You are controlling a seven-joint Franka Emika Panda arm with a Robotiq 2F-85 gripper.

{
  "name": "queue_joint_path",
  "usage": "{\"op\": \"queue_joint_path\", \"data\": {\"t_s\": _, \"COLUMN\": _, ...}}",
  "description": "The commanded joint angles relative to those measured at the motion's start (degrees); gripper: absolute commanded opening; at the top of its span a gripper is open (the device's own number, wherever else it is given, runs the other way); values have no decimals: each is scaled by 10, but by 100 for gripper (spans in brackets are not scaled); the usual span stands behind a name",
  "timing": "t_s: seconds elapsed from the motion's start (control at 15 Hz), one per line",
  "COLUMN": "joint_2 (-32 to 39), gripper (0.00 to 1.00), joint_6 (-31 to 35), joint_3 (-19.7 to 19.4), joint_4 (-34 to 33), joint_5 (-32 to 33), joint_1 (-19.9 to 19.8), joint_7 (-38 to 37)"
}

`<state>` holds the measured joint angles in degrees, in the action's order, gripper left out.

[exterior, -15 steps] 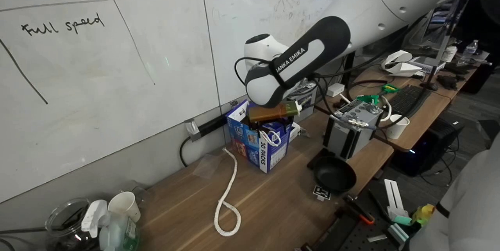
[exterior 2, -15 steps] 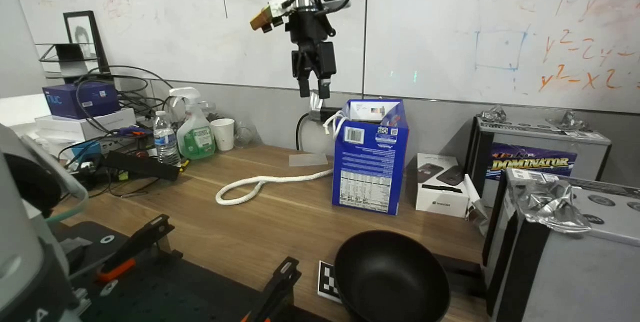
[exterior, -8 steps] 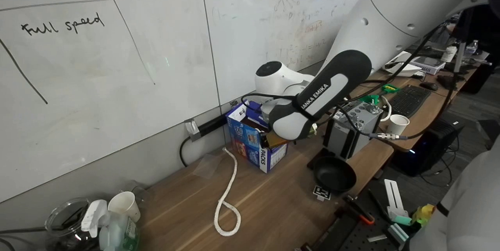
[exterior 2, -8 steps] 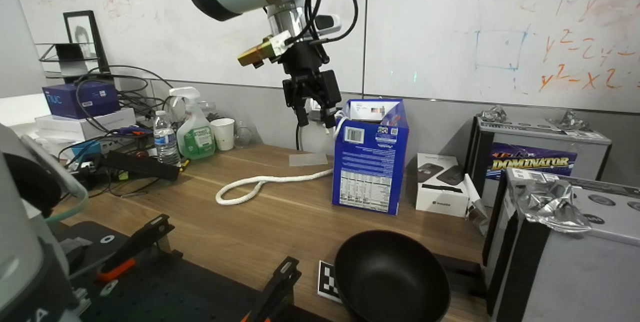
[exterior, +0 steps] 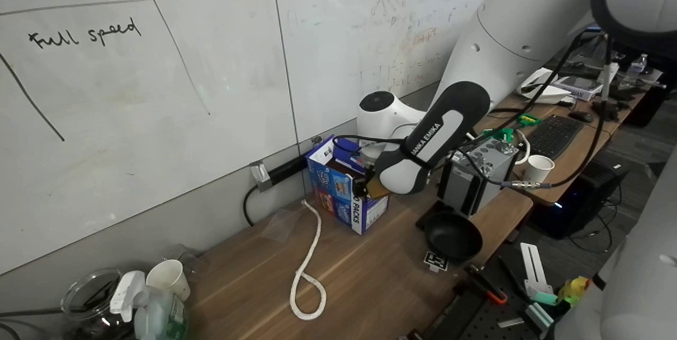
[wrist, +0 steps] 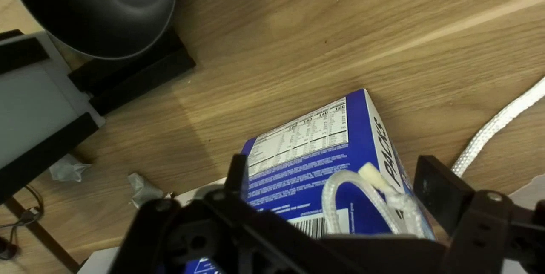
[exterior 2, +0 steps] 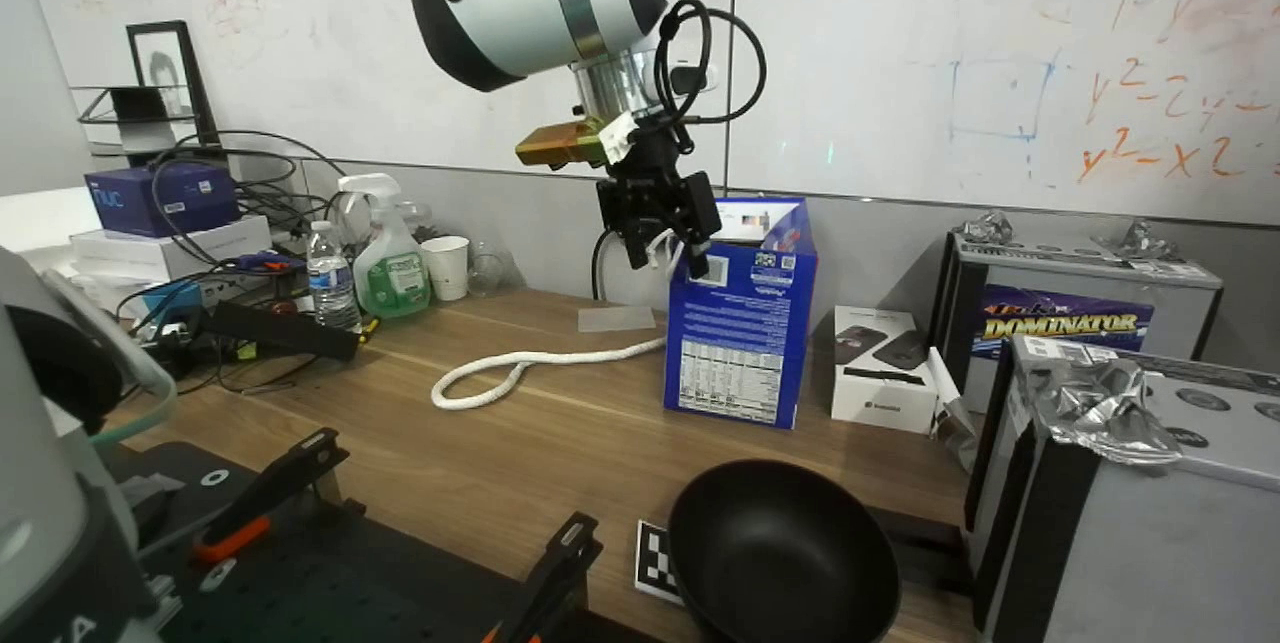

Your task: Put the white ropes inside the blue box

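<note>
Gripper point(exterior 2: 667, 258) hangs at a top corner of the blue box point(exterior 2: 735, 338), which stands upright, its top open; jaws spread wide, with a loop and pale end of one white rope point(wrist: 330, 199) loose between them, outside the box's side, its further run hidden. A second white rope point(exterior: 311, 249) lies on the wooden table point(exterior: 254, 287), looped at one end, its other end beside the box, near the wall point(exterior: 211, 218). Black pan point(exterior 2: 783, 553) sits on the same table, apart from the box.
</note>
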<state>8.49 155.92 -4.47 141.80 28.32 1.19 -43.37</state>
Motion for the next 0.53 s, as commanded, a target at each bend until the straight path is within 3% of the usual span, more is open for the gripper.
{"op": "queue_joint_path", "data": {"t_s": 0.0, "joint_2": 15, "gripper": 100, "joint_6": 41, "joint_3": -11, "joint_4": -12, "joint_5": -31, "joint_1": -1, "joint_7": 47}}
{"op": "queue_joint_path", "data": {"t_s": 0.47, "joint_2": 32, "gripper": 100, "joint_6": 82, "joint_3": -13, "joint_4": -16, "joint_5": -130, "joint_1": -7, "joint_7": 147}}
